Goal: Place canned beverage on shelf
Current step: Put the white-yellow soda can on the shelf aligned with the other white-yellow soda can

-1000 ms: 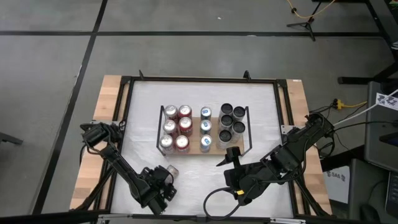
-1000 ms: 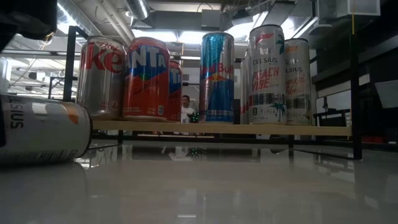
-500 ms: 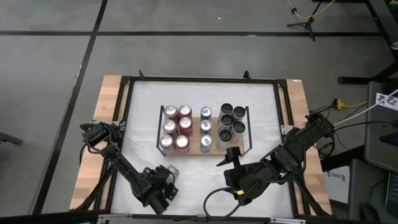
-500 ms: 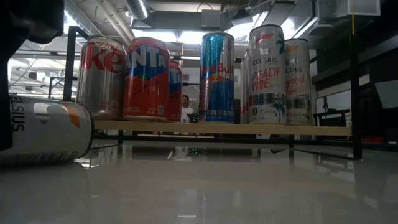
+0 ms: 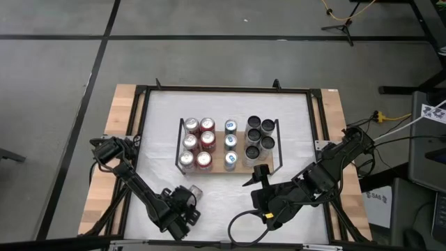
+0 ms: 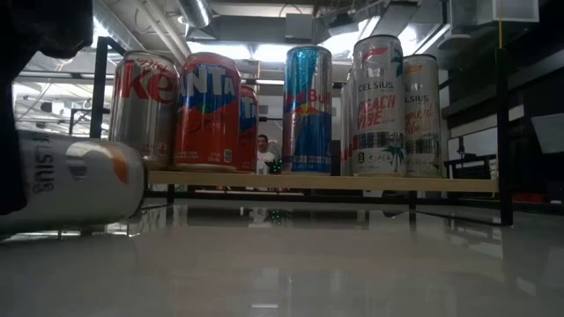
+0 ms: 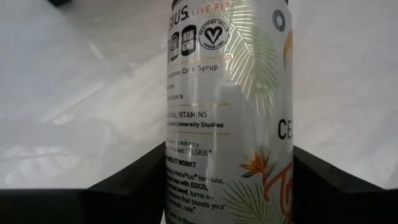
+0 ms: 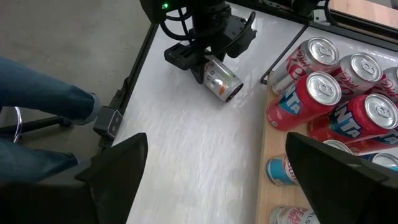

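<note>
Shelf (image 5: 226, 169) sits mid-table (image 5: 160, 118), loaded w/ upright cans in rows. L gripper (image 5: 182, 203) at near-left of table, fingers (image 7: 140, 180) clamped on a Celsius can (image 7: 233, 112) lying on its side, apart from shelf's front-left corner. R gripper (image 5: 254, 174) just off shelf's front-right corner, fingers spread wide, holding nothing.

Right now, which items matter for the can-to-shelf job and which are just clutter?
In play:
- Celsius can lying on its side, gripped by the left claw
- shelf, free spot at its right front

Not in play:
- cans already standing on the shelf
- right claw, open, waiting by the shelf
</note>
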Motion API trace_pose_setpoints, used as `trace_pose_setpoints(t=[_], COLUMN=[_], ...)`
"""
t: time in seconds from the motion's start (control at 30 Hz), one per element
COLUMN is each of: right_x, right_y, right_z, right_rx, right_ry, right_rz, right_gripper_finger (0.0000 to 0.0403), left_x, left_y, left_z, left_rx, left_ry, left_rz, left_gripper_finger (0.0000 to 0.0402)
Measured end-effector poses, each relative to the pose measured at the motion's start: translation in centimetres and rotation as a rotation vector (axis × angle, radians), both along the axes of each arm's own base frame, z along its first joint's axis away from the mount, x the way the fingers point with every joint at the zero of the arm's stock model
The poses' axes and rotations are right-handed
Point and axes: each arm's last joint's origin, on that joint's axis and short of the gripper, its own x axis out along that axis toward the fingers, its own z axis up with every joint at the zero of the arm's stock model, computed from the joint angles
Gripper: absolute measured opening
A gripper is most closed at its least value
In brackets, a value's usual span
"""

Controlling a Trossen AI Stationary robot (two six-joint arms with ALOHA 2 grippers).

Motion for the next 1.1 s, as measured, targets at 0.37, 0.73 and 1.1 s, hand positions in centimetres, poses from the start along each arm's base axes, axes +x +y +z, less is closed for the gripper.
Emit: trace_pose_setpoints(t=[0.37, 0.73, 1.1], right_x=[0.0, 0.2, 2.6], right_y=[0.0, -0.2, -2.5], right_z=[0.0, 0.1, 0.3], right_rx=[0.000, 0.063, 0.306], right_ry=[0.000, 0.001, 0.030], right_rz=[0.000, -0.063, -0.192], right_gripper_finger=[0.0379, 0.0379, 0.0379], left_x=[0.7, 3.1, 5.7], left_y=[-0.1, -1.4, -1.6], left_z=[0.3, 1.8, 3.7], left_rx=[0.086, 0.367, 0.651], left_ry=[-0.159, -0.497, -0.556], left_rz=[-0.007, -0.211, -0.400], left_gripper_finger=[0.0230, 0.0230, 0.0230])
